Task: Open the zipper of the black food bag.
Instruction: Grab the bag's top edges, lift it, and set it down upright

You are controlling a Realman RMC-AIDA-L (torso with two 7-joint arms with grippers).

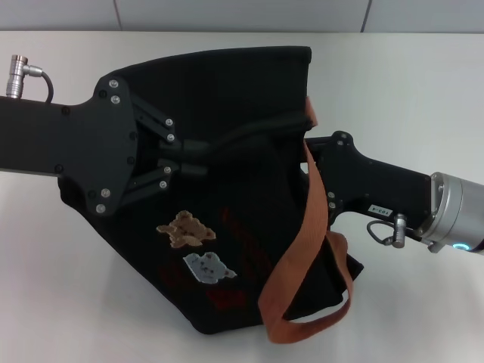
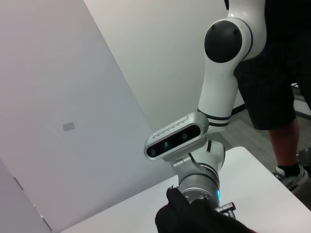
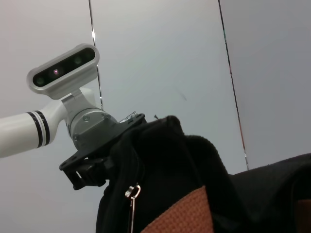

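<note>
Zipper (image 3: 132,196): silver pull hanging at the bag's raised edge in the right wrist view; track hard to trace, not made out from the head view.
Bag (image 1: 227,249): mid-table (image 1: 68,287), slumped, strap (image 1: 306,227) looped over the front.
Left gripper (image 1: 189,155): reaching from the left, fingers closed, pinching the bag's top fabric.
Right gripper (image 1: 321,147): fingers hidden behind bag and strap; state cannot be told.

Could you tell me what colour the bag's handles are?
Orange-brown webbing handles, clearest in the head view.
</note>
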